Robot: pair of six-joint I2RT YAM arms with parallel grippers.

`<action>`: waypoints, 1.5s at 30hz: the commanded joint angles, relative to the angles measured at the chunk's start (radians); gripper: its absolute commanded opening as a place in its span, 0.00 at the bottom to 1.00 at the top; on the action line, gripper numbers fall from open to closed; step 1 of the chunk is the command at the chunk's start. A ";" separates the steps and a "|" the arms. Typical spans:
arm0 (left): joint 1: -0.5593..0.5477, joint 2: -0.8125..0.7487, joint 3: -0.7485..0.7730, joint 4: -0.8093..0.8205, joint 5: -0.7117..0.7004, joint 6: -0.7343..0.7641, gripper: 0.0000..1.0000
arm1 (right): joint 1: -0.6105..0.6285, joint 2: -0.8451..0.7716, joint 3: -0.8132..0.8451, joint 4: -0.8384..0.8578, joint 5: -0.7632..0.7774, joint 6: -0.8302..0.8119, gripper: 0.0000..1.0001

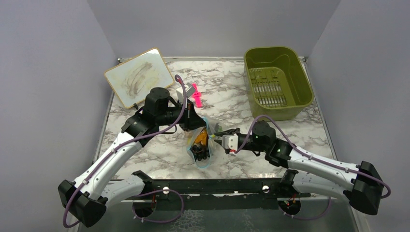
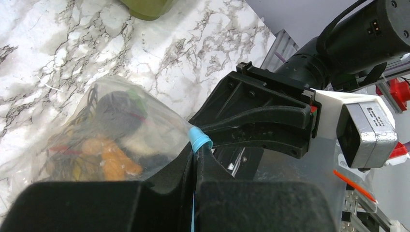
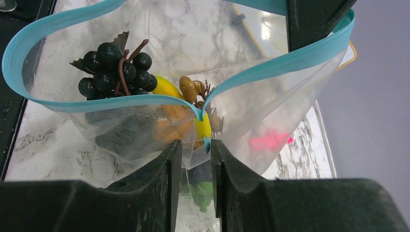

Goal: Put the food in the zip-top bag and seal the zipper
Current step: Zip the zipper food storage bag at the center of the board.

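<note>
"Top external view, starting at the left: what sits there?"

"A smeared whiteboard sits at the back-left corner of the marble table, out of play. Next comes the left gripper, with a pink clip lying just behind it."

"And what is that gripper doing?"

"Its fingers are pressed together on one end of the zipper, as the left wrist view shows. My reading is that it anchors that corner so the floppy zip-top bag cannot slide or sag while the other arm works."

"Where is the food?"

"Inside the bag, which lies near the table's front middle, between the two arms. The right wrist view looks into the mouth: a dark grape bunch, a yellow banana and brownish bits rest at the bottom."

"So the mouth is open?"

"Yes, the blue strip bows wide apart on the left side. The right gripper has its fingers drawn close on a fold of the bag right under the strip, pulling it into a V. It looks like a pinch, with a thin gap showing. I judge it is placed there to press the two lips together and run along them."

"Anything further right?"

"Only the olive-green bin, well apart at the back right."
</note>
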 commanded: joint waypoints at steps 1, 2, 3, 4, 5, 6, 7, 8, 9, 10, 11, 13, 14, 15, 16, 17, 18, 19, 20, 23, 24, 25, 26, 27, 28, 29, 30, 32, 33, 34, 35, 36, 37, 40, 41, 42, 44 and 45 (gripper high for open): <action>-0.001 -0.028 -0.006 0.076 0.043 -0.015 0.00 | 0.006 0.017 -0.024 0.094 -0.010 0.024 0.30; -0.001 -0.028 -0.007 0.077 0.043 -0.017 0.00 | 0.007 0.022 -0.028 0.103 -0.008 0.027 0.30; -0.001 -0.029 -0.010 0.078 0.043 -0.018 0.00 | 0.006 0.024 -0.033 0.116 -0.008 0.030 0.30; -0.001 -0.029 -0.012 0.081 0.043 -0.018 0.00 | 0.007 0.026 -0.036 0.129 -0.008 0.033 0.30; -0.001 -0.029 -0.013 0.083 0.043 -0.020 0.00 | 0.007 0.025 -0.039 0.138 -0.009 0.035 0.28; -0.001 -0.029 -0.015 0.085 0.043 -0.020 0.00 | 0.006 0.024 -0.040 0.145 -0.011 0.037 0.27; -0.001 -0.029 -0.019 0.087 0.043 -0.021 0.00 | 0.006 0.022 -0.040 0.150 -0.012 0.038 0.23; -0.001 -0.028 -0.019 0.087 0.042 -0.020 0.00 | 0.007 0.020 -0.042 0.155 -0.014 0.039 0.19; -0.001 -0.029 -0.022 0.090 0.040 -0.020 0.00 | 0.007 0.016 -0.044 0.160 -0.015 0.039 0.14; -0.001 -0.031 -0.026 0.091 0.037 -0.019 0.00 | 0.006 0.011 -0.046 0.165 -0.016 0.039 0.08; -0.001 -0.031 -0.028 0.095 0.036 -0.020 0.00 | 0.007 0.005 -0.049 0.168 -0.017 0.041 0.03; -0.001 -0.029 -0.032 0.099 0.035 -0.021 0.00 | 0.006 -0.015 -0.054 0.162 -0.022 0.042 0.01; -0.001 -0.030 -0.031 0.100 0.035 -0.022 0.00 | 0.006 -0.026 -0.056 0.155 -0.025 0.043 0.01; -0.001 -0.029 -0.031 0.100 0.035 -0.021 0.00 | 0.007 -0.039 -0.058 0.147 -0.025 0.043 0.01; -0.001 -0.029 -0.033 0.101 0.033 -0.019 0.00 | 0.006 -0.053 -0.058 0.134 -0.024 0.041 0.01; -0.001 -0.029 -0.033 0.100 0.030 -0.016 0.00 | 0.006 -0.067 -0.058 0.119 -0.025 0.036 0.01; -0.001 -0.030 -0.032 0.101 0.023 -0.010 0.03 | 0.006 -0.081 -0.058 0.101 -0.022 0.031 0.01; -0.001 -0.033 -0.032 0.101 0.014 -0.004 0.06 | 0.007 -0.100 -0.058 0.086 -0.017 0.026 0.01; -0.001 -0.039 -0.030 0.101 0.002 0.004 0.10 | 0.006 -0.115 -0.055 0.066 -0.011 0.023 0.01; -0.001 -0.056 -0.029 0.112 -0.044 0.033 0.27 | 0.006 -0.139 -0.005 -0.051 0.001 0.026 0.01; -0.001 -0.063 -0.032 0.130 -0.054 0.045 0.35 | 0.007 -0.137 0.025 -0.094 0.001 0.041 0.01; -0.002 -0.070 -0.038 0.156 -0.059 0.053 0.39 | 0.006 -0.129 0.055 -0.134 0.000 0.064 0.01; -0.001 -0.077 -0.046 0.186 -0.059 0.063 0.41 | 0.006 -0.120 0.091 -0.179 0.002 0.090 0.01; -0.001 -0.088 -0.054 0.215 -0.060 0.078 0.42 | 0.006 -0.106 0.127 -0.225 0.005 0.114 0.01; -0.001 -0.098 -0.059 0.240 -0.061 0.098 0.43 | 0.006 -0.093 0.161 -0.267 0.004 0.132 0.01; -0.001 -0.108 -0.061 0.259 -0.067 0.126 0.44 | 0.007 -0.079 0.190 -0.306 -0.001 0.141 0.01; -0.001 -0.120 -0.064 0.273 -0.070 0.156 0.44 | 0.007 -0.067 0.213 -0.337 -0.008 0.147 0.01; -0.001 -0.141 -0.063 0.288 -0.064 0.218 0.46 | 0.007 -0.055 0.253 -0.382 -0.011 0.170 0.01; -0.001 -0.148 -0.061 0.289 -0.050 0.252 0.46 | 0.007 -0.053 0.268 -0.396 -0.010 0.187 0.01; -0.001 -0.156 -0.058 0.288 -0.023 0.284 0.47 | 0.007 -0.053 0.284 -0.410 -0.010 0.199 0.01; -0.001 -0.162 -0.057 0.285 0.017 0.323 0.47 | 0.006 -0.054 0.299 -0.423 -0.013 0.214 0.01; -0.001 -0.168 -0.060 0.283 0.061 0.363 0.48 | 0.007 -0.052 0.317 -0.436 -0.020 0.230 0.01; -0.001 -0.179 -0.069 0.285 0.101 0.398 0.49 | 0.007 -0.051 0.332 -0.443 -0.032 0.246 0.01; -0.002 -0.203 -0.100 0.287 0.221 0.471 0.52 | 0.007 -0.039 0.373 -0.455 -0.059 0.321 0.01; -0.002 -0.209 -0.107 0.288 0.253 0.486 0.54 | 0.006 -0.032 0.387 -0.460 -0.056 0.345 0.01; -0.002 -0.212 -0.118 0.286 0.282 0.497 0.55 | 0.006 -0.025 0.400 -0.468 -0.055 0.357 0.01; -0.003 -0.211 -0.128 0.286 0.315 0.505 0.57 | 0.007 -0.009 0.423 -0.479 -0.057 0.392 0.01; -0.003 -0.204 -0.133 0.286 0.325 0.505 0.57 | 0.007 -0.001 0.431 -0.479 -0.058 0.405 0.01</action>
